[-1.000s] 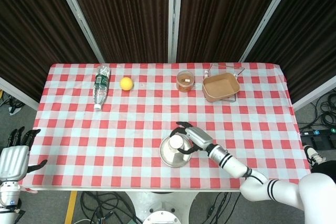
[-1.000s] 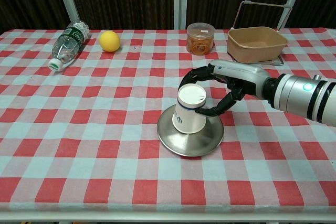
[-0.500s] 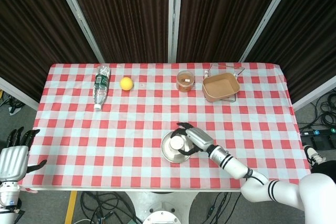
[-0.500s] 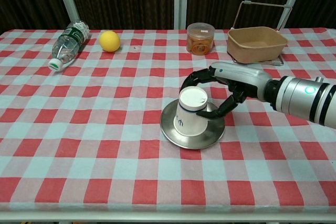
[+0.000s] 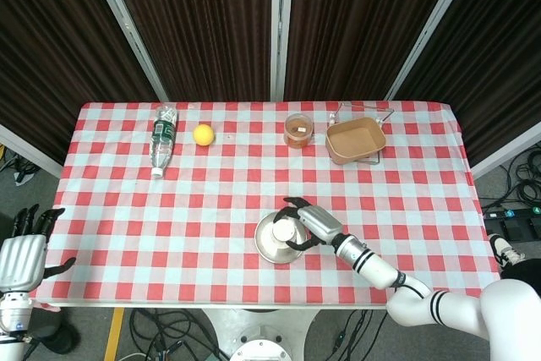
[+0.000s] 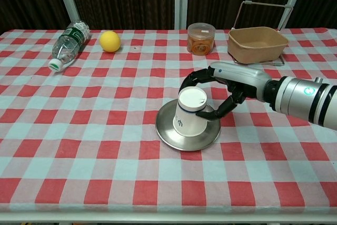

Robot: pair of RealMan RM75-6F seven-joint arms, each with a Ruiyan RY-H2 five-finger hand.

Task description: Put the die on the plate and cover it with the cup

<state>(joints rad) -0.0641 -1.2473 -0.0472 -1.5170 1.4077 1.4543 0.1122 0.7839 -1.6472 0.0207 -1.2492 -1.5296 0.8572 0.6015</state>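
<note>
With the right robot hand (image 6: 221, 90) gripping the inverted white paper cup (image 6: 189, 111), seat its rim flat and centred on the round steel plate (image 6: 167, 135) near the bench's front edge before releasing.

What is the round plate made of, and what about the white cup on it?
The plate looks like metal: silvery grey with a dull sheen. The cup, upside down on it and held by the right hand, looks like paper: matte white with small dark print.

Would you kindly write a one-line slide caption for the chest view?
The right hand grips an upturned white cup standing on the steel plate.
</note>
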